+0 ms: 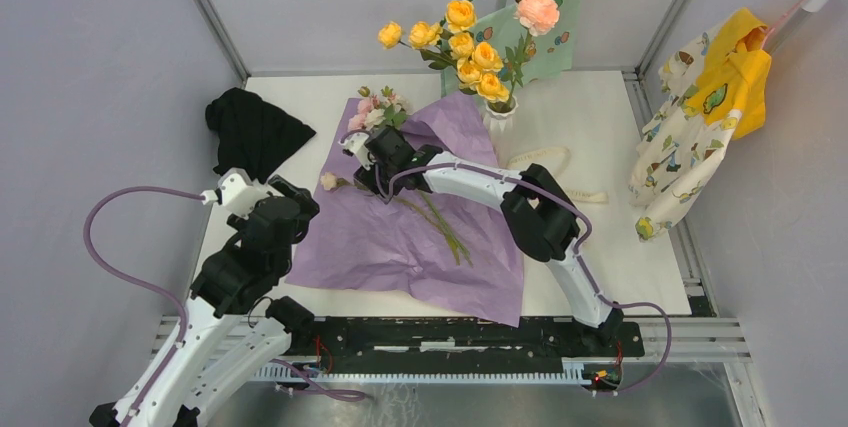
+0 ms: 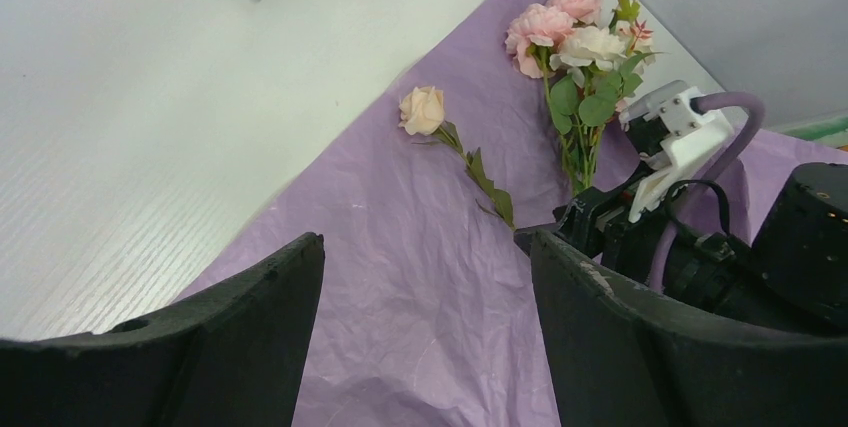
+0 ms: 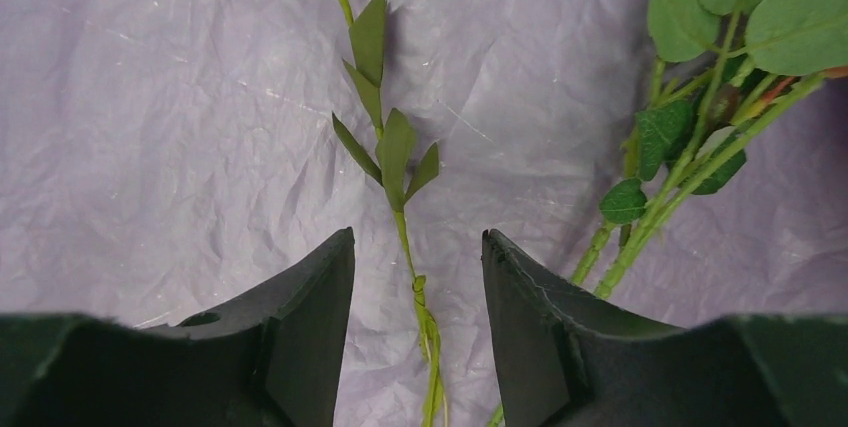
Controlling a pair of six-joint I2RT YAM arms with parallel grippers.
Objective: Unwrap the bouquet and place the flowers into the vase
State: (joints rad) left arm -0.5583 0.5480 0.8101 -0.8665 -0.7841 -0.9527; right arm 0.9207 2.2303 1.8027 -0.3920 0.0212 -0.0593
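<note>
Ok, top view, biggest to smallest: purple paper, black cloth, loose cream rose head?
1. purple paper
2. black cloth
3. loose cream rose head
All three lie at similar depth, so the order is safe.

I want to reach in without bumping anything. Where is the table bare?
Bare: the white table left of the purple paper, nearer than the black cloth; also right of the paper, nearer than the ribbon. Crowded: mid-paper, stems under the right end effector, and around the vase.
</note>
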